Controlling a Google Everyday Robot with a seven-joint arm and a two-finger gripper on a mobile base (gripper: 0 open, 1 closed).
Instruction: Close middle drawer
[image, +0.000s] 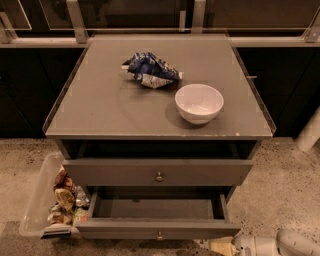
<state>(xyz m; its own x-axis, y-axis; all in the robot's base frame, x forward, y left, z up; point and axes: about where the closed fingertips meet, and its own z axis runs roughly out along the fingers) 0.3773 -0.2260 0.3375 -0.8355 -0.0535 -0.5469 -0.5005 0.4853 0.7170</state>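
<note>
Looking down, we see the grey flat surface (100, 110) of a drawer cabinet filling most of the view, with a speckled stone floor (285, 185) around it. Under that surface sits the taller, wider grey drawer front (110, 172). Below it the middle drawer (155, 208), grey and flat-fronted with a shallow grey tray body, stands pulled well out toward us, its tray open to view.

Left of the cabinet, a clear plastic bin (37, 200) rests on the floor with crumpled snack packets (65, 197) inside. Its near end is just beside the middle drawer's left front corner. A white rounded robot arm (285, 245) comes in low from the bottom right.

On the surface a white round bowl (198, 102) sits upright toward the right. A crumpled blue-and-white wrapper (150, 70) lies behind it to the left, apart from it.

The gripper (220, 246), tan at its tip, is at the end of the arm, just beside the middle drawer's right front corner. Its jaws are clenched; we cannot tell whether it touches the drawer.

Smallest are two round metal knobs: the larger knob (159, 176) centred on the upper front, and the small knob (159, 234) centred on the middle drawer's front.
</note>
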